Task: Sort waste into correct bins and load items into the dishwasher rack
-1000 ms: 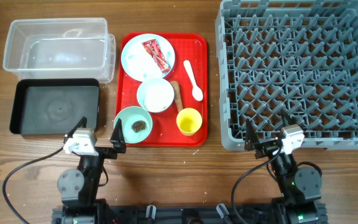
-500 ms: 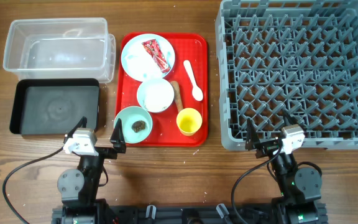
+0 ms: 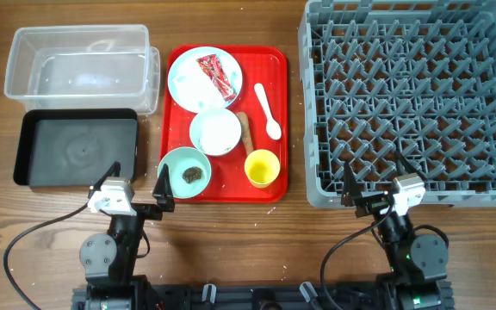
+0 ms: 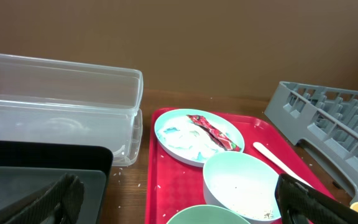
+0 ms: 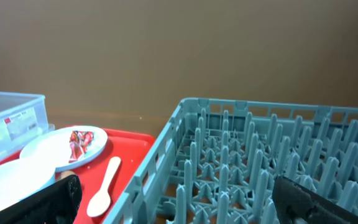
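The left gripper [image 3: 138,182] and right gripper [image 3: 372,189] both gape wide, holding nothing. The red wrapper [image 3: 216,74] lies on the plate [image 3: 186,86].

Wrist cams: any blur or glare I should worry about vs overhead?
Overhead: sharp, even light, faint sheen on the black tray. Left wrist: left fingers dark and blurred, plate crisp. Right wrist: right fingers blurred too, dishwasher rack slightly soft, no glare.
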`<state>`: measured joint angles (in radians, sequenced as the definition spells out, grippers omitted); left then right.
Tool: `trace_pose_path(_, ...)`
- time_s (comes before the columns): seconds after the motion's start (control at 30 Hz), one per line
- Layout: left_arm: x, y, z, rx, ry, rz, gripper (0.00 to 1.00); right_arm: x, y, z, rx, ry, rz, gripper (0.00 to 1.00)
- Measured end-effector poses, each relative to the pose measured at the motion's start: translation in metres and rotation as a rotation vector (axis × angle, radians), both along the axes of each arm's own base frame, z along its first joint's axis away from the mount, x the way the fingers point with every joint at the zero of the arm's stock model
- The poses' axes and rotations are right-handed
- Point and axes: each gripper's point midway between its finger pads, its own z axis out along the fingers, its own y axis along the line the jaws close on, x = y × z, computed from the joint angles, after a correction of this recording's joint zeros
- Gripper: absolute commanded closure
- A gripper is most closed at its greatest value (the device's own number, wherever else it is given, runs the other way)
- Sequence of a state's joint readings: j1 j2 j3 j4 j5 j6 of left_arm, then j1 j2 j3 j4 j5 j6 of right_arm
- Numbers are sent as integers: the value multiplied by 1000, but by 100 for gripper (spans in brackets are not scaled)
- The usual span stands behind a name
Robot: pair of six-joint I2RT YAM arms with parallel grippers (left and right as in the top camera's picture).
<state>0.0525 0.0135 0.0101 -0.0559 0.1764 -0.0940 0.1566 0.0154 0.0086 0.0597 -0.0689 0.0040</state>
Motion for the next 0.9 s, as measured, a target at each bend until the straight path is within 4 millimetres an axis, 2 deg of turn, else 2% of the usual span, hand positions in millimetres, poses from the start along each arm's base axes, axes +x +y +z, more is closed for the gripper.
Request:
trace_pose_path(0.07, 0, 0, 3, 1, -14, -1, 0, -1, 0, 4, -22, 0, 1, 0)
trace_pose_path(0.13, 0, -1, 14, 3, -60, -6, 0, -3, 0, 19, -50, -6, 0, 0)
trace_pose_path(0.27, -3, -2, 33, 3, -61, -8, 0, -3, 0, 71, -138, -15, -4, 0)
trace_pose_path(0.4, -5, -2, 92, 3, -69, -12, 0, 12, 3, 132, -205, -24, -2, 0)
trace_pose_path(0.47, 3, -2, 113, 2, -43, -12, 0, 25, 6, 147, -225, 44, 13, 0)
trace_pose_path(0.53, 22, -1, 132, -2, 30, -12, 0, 44, 10, 159, -252, 153, 31, 0)
trace_pose_path(0.57, 29, 0, 134, -2, 67, -12, 0, 52, 12, 162, -262, 196, 38, 0)
trace_pose_path(0.63, 56, 0, 144, -11, 220, -16, 0, 70, 15, 177, -288, 299, 51, 0)
trace_pose_path(0.7, 79, 0, 155, -13, 289, -19, 0, 81, 16, 185, -306, 365, 62, 0)
trace_pose_path(0.77, 114, -12, 170, -12, 393, -59, 0, 93, 18, 192, -353, 446, 80, 0)
trace_pose_path(0.87, 155, -31, 170, 2, 524, -95, 0, 109, 21, 187, -401, 522, 103, 0)
trace_pose_path(0.9, 179, -43, 160, 11, 607, -118, 0, 115, 22, 178, -414, 552, 111, 0)
